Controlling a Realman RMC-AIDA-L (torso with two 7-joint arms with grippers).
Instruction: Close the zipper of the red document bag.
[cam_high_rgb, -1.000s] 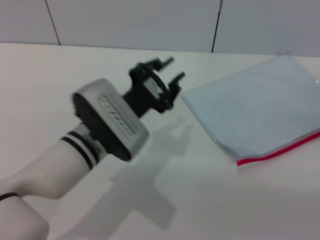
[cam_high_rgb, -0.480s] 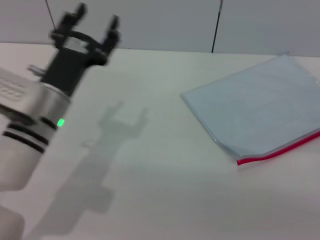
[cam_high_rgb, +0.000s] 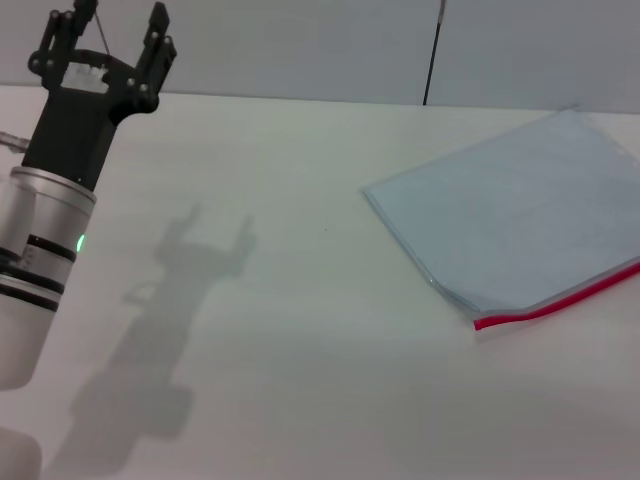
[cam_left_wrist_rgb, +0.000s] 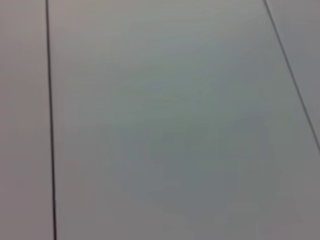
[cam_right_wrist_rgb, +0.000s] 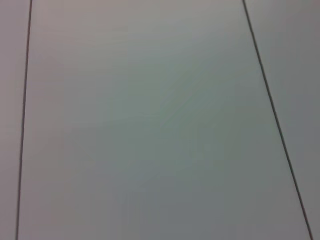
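The red document bag (cam_high_rgb: 520, 220), a flat translucent pale blue-grey pouch, lies on the white table at the right of the head view. Its zipper (cam_high_rgb: 560, 300), a thin bright red strip, runs along the bag's near edge and off the right side of the picture. My left gripper (cam_high_rgb: 118, 30) is raised at the far left, well away from the bag, open with nothing between its fingers. The right gripper is out of view. Both wrist views show only a grey panelled wall.
The white table (cam_high_rgb: 300, 330) spreads wide between my left arm and the bag. A grey panelled wall (cam_high_rgb: 300, 40) with dark seams stands behind the table's far edge.
My left arm has swung away from the bag's left corner to the far left and risen, its gripper now pointing up. The bag has not moved.
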